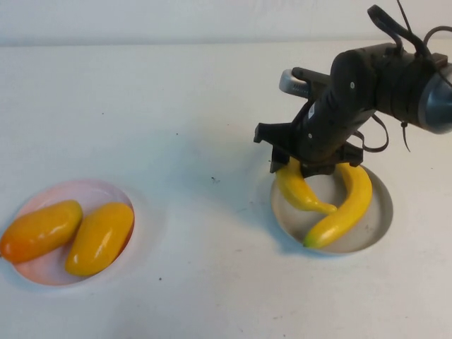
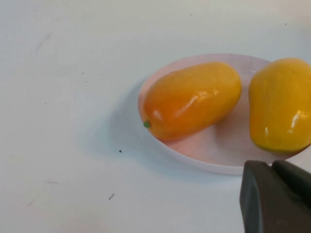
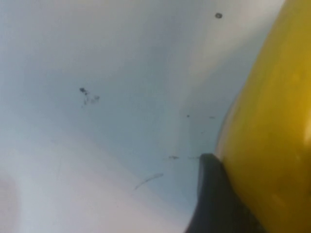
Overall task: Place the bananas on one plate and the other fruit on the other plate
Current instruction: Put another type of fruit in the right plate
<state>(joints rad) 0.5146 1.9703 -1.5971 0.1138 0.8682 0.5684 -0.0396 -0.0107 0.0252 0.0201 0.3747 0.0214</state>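
Two bananas (image 1: 300, 191) (image 1: 349, 205) lie on the grey-blue plate (image 1: 374, 219) at the right. My right gripper (image 1: 314, 168) is down over their far ends. In the right wrist view one dark finger (image 3: 211, 194) presses flush against a yellow banana (image 3: 272, 136); the other finger is hidden behind it. Two mangoes (image 1: 40, 230) (image 1: 100, 238) lie side by side on the pink plate (image 1: 92, 192) at the left. The left wrist view shows both mangoes (image 2: 192, 99) (image 2: 282, 104) on the pink plate (image 2: 214, 150). My left gripper (image 2: 272, 166) hovers just off its rim, fingers together and empty.
The white table (image 1: 205, 106) stretches between and behind the two plates. The right arm (image 1: 381, 78) reaches in from the right, over the far side of the grey-blue plate. The left arm is out of the high view.
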